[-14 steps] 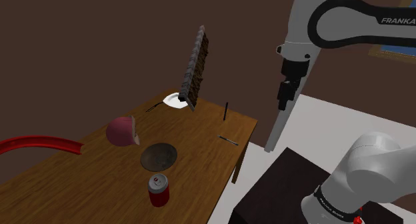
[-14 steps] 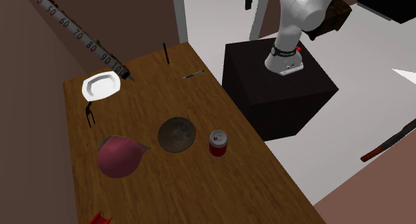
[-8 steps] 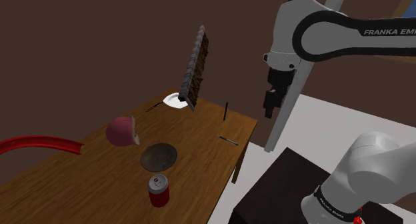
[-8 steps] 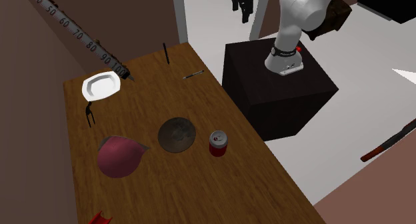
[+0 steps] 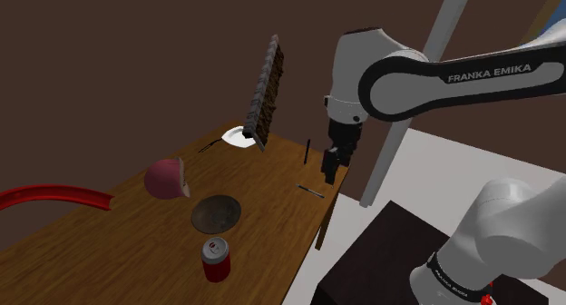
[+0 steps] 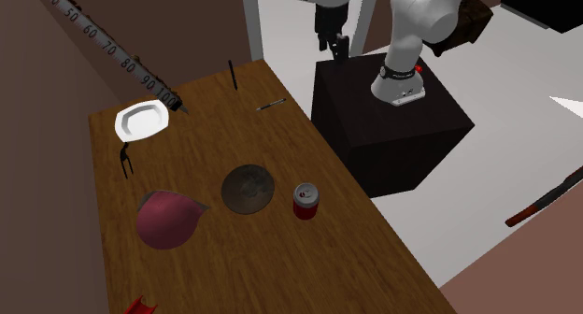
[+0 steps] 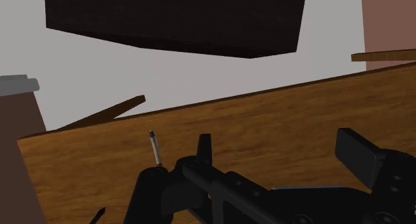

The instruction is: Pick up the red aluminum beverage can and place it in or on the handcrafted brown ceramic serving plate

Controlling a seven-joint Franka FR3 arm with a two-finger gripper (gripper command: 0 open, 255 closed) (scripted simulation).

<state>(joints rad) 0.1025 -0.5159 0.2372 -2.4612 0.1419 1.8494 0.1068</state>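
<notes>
1. The red can (image 5: 216, 260) is seen upright on the wooden table (image 5: 272, 181), near the edge that faces the stand (image 6: 392, 139).
2. The can is set just beside the round brown plate (image 5: 216, 212) (close, yet not touching it).
3. The gripper (image 5: 327, 174) is seen hanging in the air, pointed downward, near the table end that bears a white plate (image 5: 240, 136), well apart from the can.
4. In the wrist view, the black fingers (image 7: 203, 149) are seen spread apart, with nothing clasped between them.
</notes>
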